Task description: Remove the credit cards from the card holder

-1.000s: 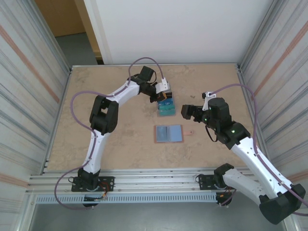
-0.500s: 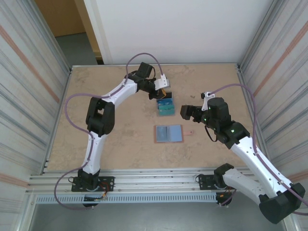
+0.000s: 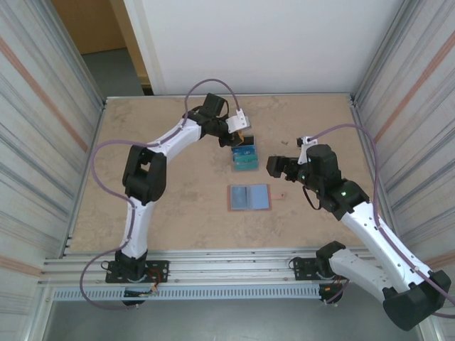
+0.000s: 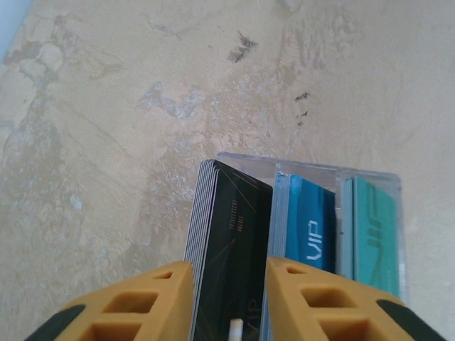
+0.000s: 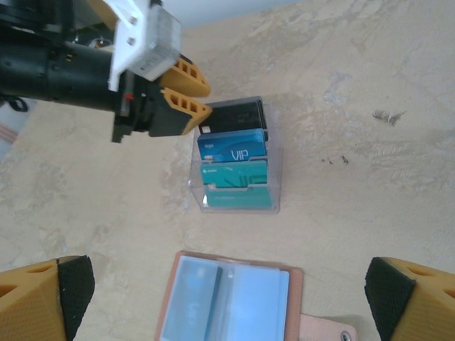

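Bright, even overhead light; shadows on the table [image 3: 178, 206] faint and soft. Top view sharp, side walls [image 3: 43, 142] splay from wide-angle. Left wrist: table texture crisp, left gripper [image 4: 226, 273] soft up close. Right wrist: right gripper [image 5: 227, 302] pads blurred in the corners

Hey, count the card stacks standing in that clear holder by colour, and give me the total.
black stack: 1
blue stack: 1
teal stack: 1
Total: 3
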Robot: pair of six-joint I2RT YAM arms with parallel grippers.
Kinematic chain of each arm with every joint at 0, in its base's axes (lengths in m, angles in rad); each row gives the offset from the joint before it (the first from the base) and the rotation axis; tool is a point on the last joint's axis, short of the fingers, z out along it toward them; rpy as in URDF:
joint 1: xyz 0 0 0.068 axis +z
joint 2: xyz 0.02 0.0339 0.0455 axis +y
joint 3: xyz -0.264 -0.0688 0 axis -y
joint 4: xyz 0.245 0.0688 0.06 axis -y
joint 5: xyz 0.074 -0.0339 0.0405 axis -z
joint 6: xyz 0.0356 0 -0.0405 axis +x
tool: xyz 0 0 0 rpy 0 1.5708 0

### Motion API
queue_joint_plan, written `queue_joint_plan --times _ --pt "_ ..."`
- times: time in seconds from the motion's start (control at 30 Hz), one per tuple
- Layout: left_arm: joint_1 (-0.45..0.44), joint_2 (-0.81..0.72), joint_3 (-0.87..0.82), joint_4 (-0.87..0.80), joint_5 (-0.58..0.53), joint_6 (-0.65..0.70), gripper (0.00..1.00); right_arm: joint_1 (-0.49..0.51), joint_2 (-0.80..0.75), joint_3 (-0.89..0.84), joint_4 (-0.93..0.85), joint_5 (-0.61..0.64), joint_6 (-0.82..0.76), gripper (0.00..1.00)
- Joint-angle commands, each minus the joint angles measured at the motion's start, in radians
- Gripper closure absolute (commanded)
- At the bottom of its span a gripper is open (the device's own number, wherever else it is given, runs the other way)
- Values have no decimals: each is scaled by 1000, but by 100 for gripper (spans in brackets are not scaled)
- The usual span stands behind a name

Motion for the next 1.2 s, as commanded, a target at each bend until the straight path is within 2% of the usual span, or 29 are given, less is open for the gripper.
queue_joint_plan --times 0.0,0.1,0.27,0.33,0.4,0.47,0.6,0.7,0.8,1.0,1.17 --pt "-4 -169 -92 108 -39 -85 65 10 -6 -14 -38 7 0 6" --pt "1 -279 -236 198 -101 -163 63 46 16 -14 -57 36 8 12" --pt "5 -480 -500 313 -245 -316 48 142 102 7 -110 90 43 20" --pt "7 -559 -599 344 -287 -385 46 182 156 18 -132 112 65 24" --pt "6 -637 -694 369 -309 -456 46 214 206 28 -148 120 95 29" --pt "6 -720 -789 388 -340 -553 44 238 264 40 -156 104 137 38" --pt "6 -854 -951 413 -430 -713 29 300 374 76 -149 81 197 45" --pt "-2 -916 -1047 403 -461 -783 22 351 472 121 -148 82 216 46" --pt "-10 -965 -1128 387 -514 -869 2 395 582 185 -175 111 220 47" --pt "-21 -1054 -1287 433 -554 -980 1 423 774 301 -222 125 218 46" --pt "-77 -1071 -1329 422 -670 -1017 1 422 888 358 -226 114 207 43"
